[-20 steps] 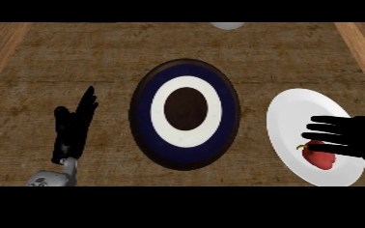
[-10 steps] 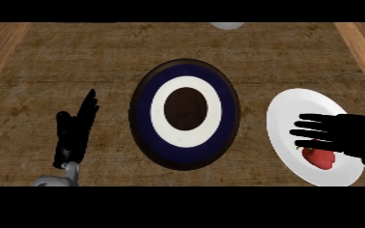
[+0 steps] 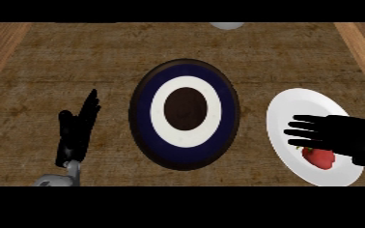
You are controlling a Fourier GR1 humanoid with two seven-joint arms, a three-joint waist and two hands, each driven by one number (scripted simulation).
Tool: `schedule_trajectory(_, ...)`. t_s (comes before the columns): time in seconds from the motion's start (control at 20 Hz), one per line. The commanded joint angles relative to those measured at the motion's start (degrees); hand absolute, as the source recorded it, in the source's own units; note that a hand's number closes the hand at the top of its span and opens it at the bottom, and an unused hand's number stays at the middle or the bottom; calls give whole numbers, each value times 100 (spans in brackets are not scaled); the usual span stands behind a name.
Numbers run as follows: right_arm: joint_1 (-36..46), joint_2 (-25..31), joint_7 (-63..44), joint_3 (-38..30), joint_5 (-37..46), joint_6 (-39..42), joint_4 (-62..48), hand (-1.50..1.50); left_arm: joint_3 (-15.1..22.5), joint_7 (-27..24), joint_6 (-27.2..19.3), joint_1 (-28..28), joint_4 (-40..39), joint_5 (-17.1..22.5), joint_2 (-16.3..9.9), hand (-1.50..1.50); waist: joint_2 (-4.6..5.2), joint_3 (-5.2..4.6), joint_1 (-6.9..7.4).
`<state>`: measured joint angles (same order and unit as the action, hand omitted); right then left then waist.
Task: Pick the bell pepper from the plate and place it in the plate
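A red bell pepper (image 3: 320,158) lies on the white plate (image 3: 299,107) at the right edge. My right hand (image 3: 335,134) hovers over that plate with straight fingers pointing left, covering the pepper's upper part. It holds nothing. In the middle of the counter sits a dark blue plate (image 3: 143,125) with a white ring and a brown centre. My left hand (image 3: 75,131) rests open at the lower left, fingers up, well apart from both plates.
A pale round object (image 3: 227,26) shows partly at the counter's far edge. Wooden rims run along the counter's left (image 3: 13,37) and right (image 3: 352,35) sides.
My right hand has slid left and slightly down over the white plate, now covering more of the pepper. The left hand has sunk a little lower.
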<state>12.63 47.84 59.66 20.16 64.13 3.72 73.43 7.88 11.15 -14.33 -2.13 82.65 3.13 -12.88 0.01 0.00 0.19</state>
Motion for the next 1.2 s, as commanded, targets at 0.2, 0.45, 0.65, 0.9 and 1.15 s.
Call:
schedule_trajectory(0.2, 256, -427, 333, -67, 481, 119, -260, 150, 142, 376, -139, 218, 578, -323, 248, 0, -6, 1, 10)
schedule_trajectory(0.45, 145, -380, 832, -142, 365, -784, -474, 150, -56, 34, 136, 416, 364, -214, 61, 0, -4, 2, 15)
schedule_trajectory(0.65, 109, -357, 737, -311, 245, -604, -90, 150, -300, -49, 141, 70, 17, -193, 121, 0, -7, -2, -33)
schedule_trajectory(0.9, -75, -2910, -2416, 252, 363, 254, 242, 150, -163, 177, 65, 124, 200, -230, 135, 0, -66, -14, -78)
schedule_trajectory(1.15, -278, -4099, -3905, 127, 523, 206, 577, 150, -200, 133, 43, 176, 144, -197, 170, 0, -115, -19, -203)
